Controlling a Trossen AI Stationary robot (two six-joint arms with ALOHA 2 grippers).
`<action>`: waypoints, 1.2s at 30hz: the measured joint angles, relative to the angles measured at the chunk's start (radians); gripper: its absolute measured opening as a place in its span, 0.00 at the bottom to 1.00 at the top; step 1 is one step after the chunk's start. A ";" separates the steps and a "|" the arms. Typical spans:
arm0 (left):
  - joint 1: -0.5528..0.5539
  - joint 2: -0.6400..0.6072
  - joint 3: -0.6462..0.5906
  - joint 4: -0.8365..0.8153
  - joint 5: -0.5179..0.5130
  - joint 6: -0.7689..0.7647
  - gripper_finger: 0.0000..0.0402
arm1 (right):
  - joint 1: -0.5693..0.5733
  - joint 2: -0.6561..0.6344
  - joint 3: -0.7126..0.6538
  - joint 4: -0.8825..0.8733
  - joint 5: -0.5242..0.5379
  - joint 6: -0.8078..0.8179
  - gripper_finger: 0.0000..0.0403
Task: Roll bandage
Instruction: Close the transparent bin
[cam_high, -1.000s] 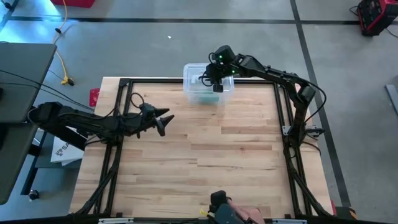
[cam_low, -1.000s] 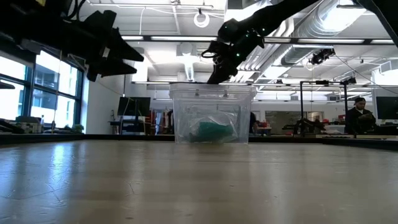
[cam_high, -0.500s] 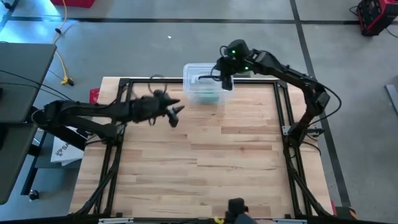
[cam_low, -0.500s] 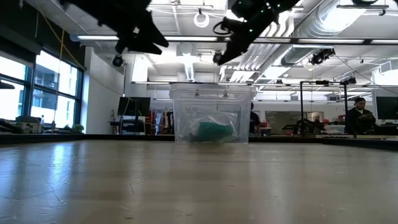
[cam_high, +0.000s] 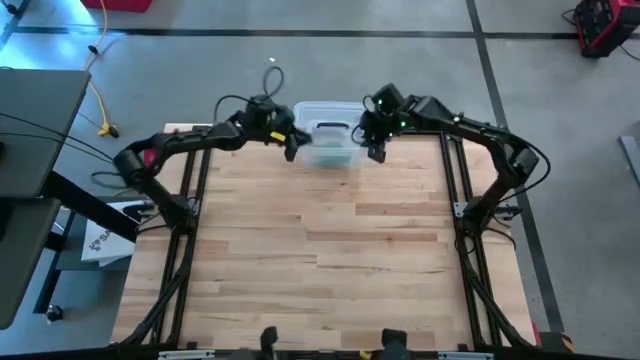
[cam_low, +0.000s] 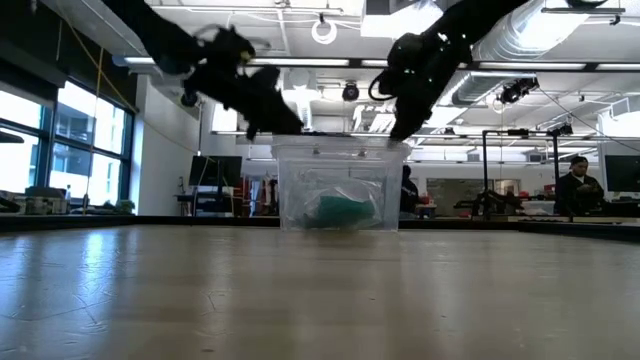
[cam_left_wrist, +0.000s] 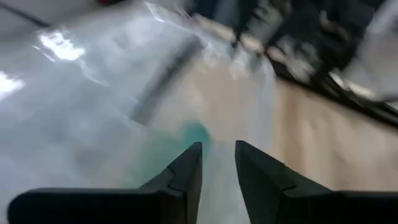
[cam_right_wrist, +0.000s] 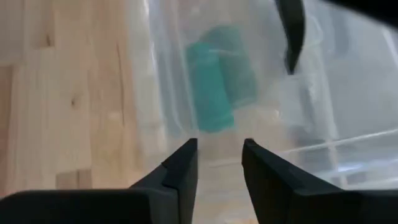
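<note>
A clear plastic box stands at the middle of the table's far edge, and a teal bandage lies on its floor, also seen in the right wrist view. My left gripper hovers at the box's upper left edge, open, with nothing between its fingers. My right gripper hovers at the box's upper right edge, also open and empty. In the low view both grippers sit at the height of the box's rim. Whether either one touches the rim, I cannot tell.
Bare wooden tabletop stretches from the box to the near edge. Black frame rails run along the table's left, right and far sides. A person sits in the room beyond, far to the right.
My left gripper has swung fast from the table's left side toward the far edge and the right, up to the box's left edge. My right gripper has moved from above the box toward the table's right and a little nearer, to the box's right edge.
</note>
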 joint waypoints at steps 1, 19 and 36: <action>0.010 0.032 0.000 -0.010 0.058 0.003 0.22 | 0.012 -0.002 -0.034 0.044 -0.006 -0.002 0.28; 0.094 -0.068 0.035 -0.071 0.001 0.055 0.11 | -0.007 -0.110 -0.054 0.317 -0.083 0.068 0.20; 0.131 0.147 0.042 -0.002 0.018 0.085 0.06 | 0.050 0.202 -0.025 0.795 0.047 0.274 0.15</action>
